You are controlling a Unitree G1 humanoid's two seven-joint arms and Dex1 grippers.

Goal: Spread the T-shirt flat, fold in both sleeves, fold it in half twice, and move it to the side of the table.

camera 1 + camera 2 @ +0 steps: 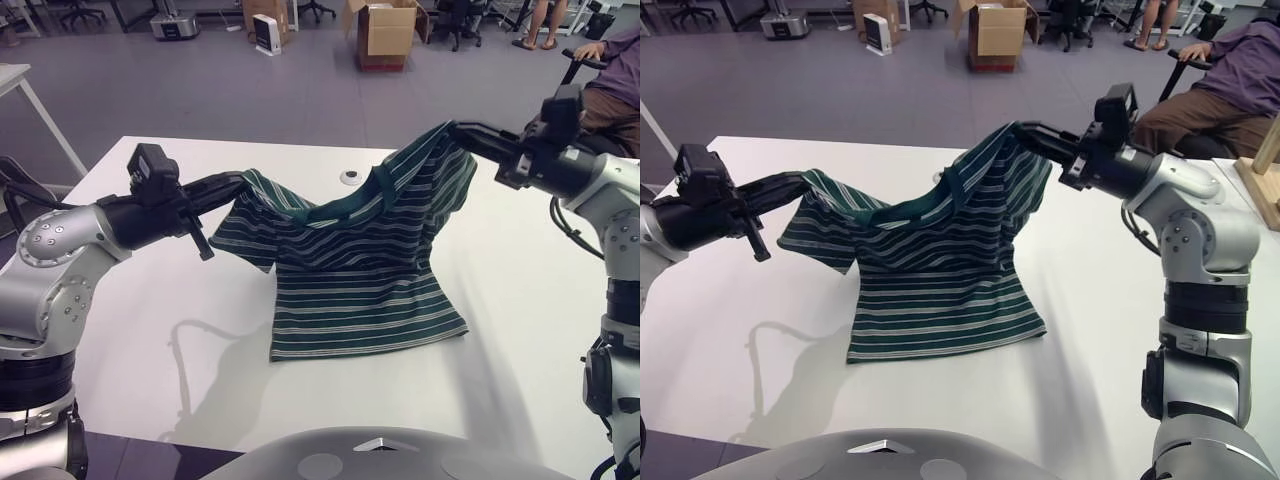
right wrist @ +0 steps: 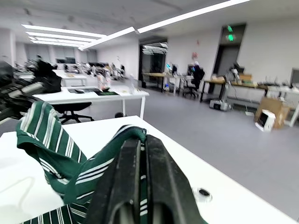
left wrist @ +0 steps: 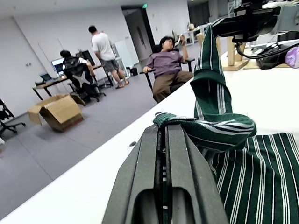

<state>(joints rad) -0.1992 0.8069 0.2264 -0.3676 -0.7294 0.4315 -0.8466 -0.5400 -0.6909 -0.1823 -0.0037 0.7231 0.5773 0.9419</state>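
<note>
A dark green T-shirt (image 1: 350, 275) with thin white stripes hangs between my two arms over the white table (image 1: 130, 330). Its hem lies on the table and its shoulders are lifted. My left gripper (image 1: 240, 183) is shut on the shirt's left shoulder, raised well above the table. My right gripper (image 1: 452, 131) is shut on the right shoulder, held higher, so the shirt slopes up to the right. In the left wrist view the fingers (image 3: 180, 163) clamp striped cloth (image 3: 210, 128). The right wrist view has the fingers (image 2: 128, 172) pressed together on the fabric (image 2: 56, 144).
A small round grommet (image 1: 349, 177) sits in the table behind the shirt. A cardboard box (image 1: 385, 30) stands on the floor beyond the table. A seated person is off the table's far right corner. Bare table lies left, right and in front of the shirt.
</note>
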